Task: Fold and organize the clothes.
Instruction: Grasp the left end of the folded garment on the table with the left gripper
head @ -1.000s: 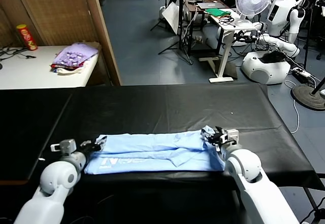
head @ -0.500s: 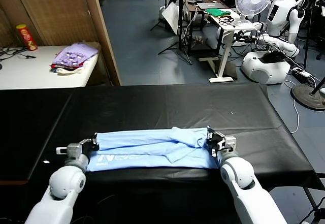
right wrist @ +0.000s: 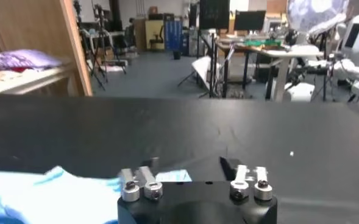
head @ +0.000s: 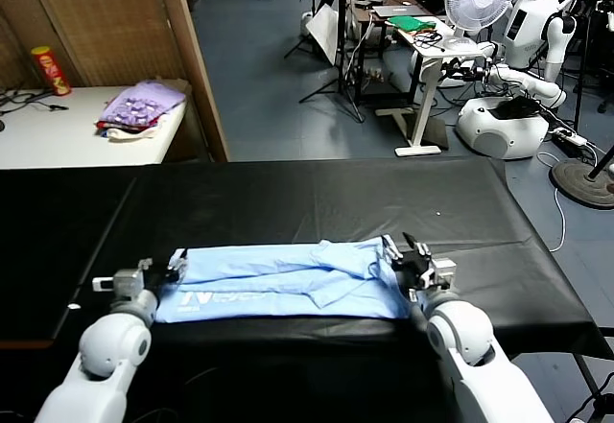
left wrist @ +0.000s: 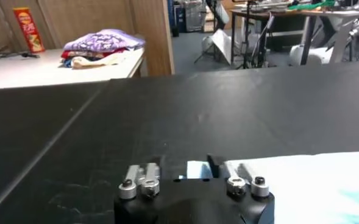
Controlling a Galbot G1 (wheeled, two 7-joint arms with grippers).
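Light-blue T-shirt [head: 288, 293] now lies released on my black surface [head: 317, 207]; left gripper [head: 178, 266] and right gripper [head: 398, 251] fingers have spread.

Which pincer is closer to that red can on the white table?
Left. The left pincer sits at the shirt's end nearer the red can; the right pincer is at the far end.

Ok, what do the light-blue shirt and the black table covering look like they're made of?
The pale light-blue short-sleeved T-shirt looks like thin, soft, matte knit fabric, probably cotton: it lies limp with shallow wrinkles and folds. The black table covering seems a smooth matte sheet, perhaps cloth or vinyl: it hangs over the table edge and shows a seam line. The exact material is unclear.
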